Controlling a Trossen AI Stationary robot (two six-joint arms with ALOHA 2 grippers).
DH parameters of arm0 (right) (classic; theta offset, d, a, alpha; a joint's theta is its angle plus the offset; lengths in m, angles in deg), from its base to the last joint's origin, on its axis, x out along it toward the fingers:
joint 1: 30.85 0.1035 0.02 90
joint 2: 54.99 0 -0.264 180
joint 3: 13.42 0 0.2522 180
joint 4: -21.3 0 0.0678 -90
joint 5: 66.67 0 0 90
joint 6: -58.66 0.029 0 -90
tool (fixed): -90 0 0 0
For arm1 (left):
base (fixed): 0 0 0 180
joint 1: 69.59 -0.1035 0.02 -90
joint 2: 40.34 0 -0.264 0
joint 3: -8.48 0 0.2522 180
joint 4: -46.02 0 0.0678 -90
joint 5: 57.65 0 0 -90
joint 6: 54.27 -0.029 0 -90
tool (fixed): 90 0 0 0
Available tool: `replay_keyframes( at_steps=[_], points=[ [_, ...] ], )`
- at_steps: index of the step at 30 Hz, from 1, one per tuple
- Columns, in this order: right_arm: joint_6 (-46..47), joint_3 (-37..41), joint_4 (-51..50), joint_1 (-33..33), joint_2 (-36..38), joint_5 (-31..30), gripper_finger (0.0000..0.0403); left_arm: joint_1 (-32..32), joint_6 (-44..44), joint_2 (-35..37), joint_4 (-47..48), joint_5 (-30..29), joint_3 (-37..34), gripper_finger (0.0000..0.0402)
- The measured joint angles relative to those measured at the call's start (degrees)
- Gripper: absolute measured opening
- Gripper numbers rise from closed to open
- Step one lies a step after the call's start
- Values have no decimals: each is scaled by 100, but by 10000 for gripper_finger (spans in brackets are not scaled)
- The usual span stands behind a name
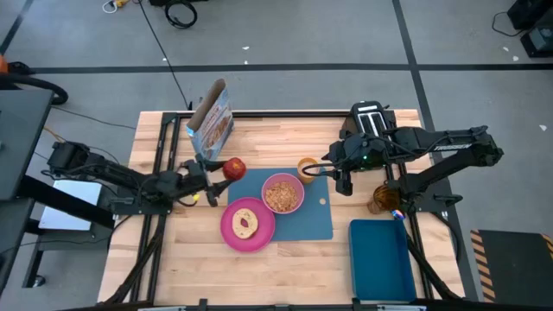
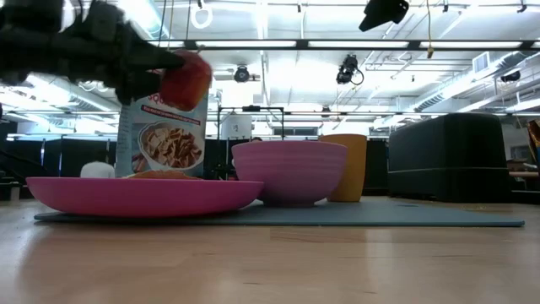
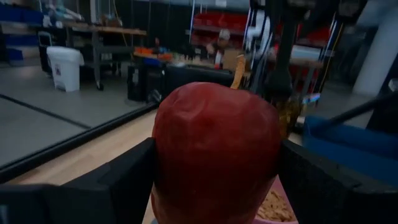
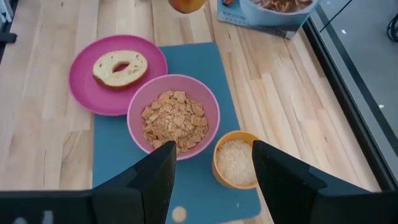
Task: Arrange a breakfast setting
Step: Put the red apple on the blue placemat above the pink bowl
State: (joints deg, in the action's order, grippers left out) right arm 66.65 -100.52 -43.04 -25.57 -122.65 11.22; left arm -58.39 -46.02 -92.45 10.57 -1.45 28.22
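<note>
A red apple (image 1: 234,168) hangs in the air by the far left corner of the blue mat (image 1: 307,220), with my left gripper (image 1: 220,171) shut on it. On the mat stand a pink bowl (image 1: 282,193) of cereal and an amber cup (image 1: 308,166). A pink plate (image 1: 247,224) with a bagel (image 1: 246,223) overlaps the mat's left edge. My right gripper (image 4: 211,186) hovers open above the cup (image 4: 236,163), touching nothing. My left gripper pinches the apple between its two fingers, one on each opposite side (image 3: 163,168). The fingers (image 3: 124,180) lie level and come from the table's left. The apple is lifted clear, well above the plate's height (image 2: 186,78).
A cereal box (image 1: 210,118) stands at the far left behind the apple. A black toaster (image 1: 373,117) sits at the far right under the right arm. An amber bottle (image 1: 384,199) and a darker blue tray (image 1: 380,259) fill the near right. Bare wood lies near left.
</note>
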Motion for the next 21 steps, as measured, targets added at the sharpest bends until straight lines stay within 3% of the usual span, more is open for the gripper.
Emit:
replay_keyframes(
  at_steps=[3, 9, 15, 21],
  points=[
    [2, 122, 241, -2, 0, 23, 220, -2, -96, 4, -871, -11, -519, 303],
    [94, 353, 1249, -4, -186, -9, 220, 6, 42, -269, -772, 144, -546, 303],
    [-5, 396, 1882, 2, -1005, 28, 220, 4, 193, -775, -844, 6, -553, 303],
    [-314, 396, 3076, -105, -1834, 242, 220, 0, 446, -1678, -1627, -223, -555, 302]
  ],
)
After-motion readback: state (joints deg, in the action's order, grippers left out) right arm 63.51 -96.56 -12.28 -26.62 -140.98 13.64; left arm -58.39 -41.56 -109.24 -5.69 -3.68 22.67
